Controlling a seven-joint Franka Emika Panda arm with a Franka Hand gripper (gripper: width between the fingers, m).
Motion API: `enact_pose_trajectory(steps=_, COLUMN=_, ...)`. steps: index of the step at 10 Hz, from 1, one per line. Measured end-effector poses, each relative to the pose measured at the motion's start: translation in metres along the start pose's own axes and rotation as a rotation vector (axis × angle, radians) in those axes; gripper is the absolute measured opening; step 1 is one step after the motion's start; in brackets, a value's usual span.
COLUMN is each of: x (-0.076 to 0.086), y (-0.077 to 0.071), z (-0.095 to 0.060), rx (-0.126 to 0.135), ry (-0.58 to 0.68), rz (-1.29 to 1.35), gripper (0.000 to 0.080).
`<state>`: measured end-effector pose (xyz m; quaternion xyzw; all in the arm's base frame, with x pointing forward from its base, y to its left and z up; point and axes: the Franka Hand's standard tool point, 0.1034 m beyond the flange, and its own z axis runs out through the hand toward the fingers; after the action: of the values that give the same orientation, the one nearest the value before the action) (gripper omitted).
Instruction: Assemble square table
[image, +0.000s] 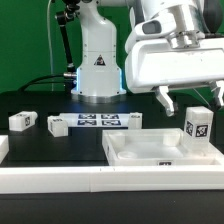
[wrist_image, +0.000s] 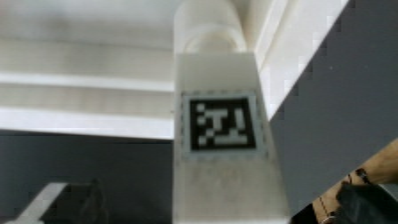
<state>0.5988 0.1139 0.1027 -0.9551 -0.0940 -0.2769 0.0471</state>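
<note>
Exterior view: hand (image: 185, 98) spread wide, gripping nothing, above an upright tagged leg (image: 196, 125) standing in the square tray (image: 150, 152) at that view's right. Two loose legs (image: 22, 121) (image: 58, 124) lie on the black tabletop (image: 60, 145).

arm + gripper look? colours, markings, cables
Glossy white arm with a silver joint ring, a black triangle mark and a blue glow at its base; black cables trail behind. White boxy gripper, rounded corners, short pale fingers.
</note>
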Motion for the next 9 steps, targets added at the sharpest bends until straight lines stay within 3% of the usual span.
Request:
enact_pose_trajectory(steps=4, x=0.004, y=-0.002, z=-0.002, rx=0.013, ry=-0.045, rz=-0.001, gripper=0.0649)
enact_pose_trajectory(steps=6, x=-0.008, y=-0.004, z=0.007, rx=0.048, ry=-0.197, rz=0.006, gripper=0.0649)
enact_pose_trajectory(steps=9, x=-0.009, y=-0.007, z=0.011, rx=0.101, ry=-0.397, rz=0.023, gripper=0.0649)
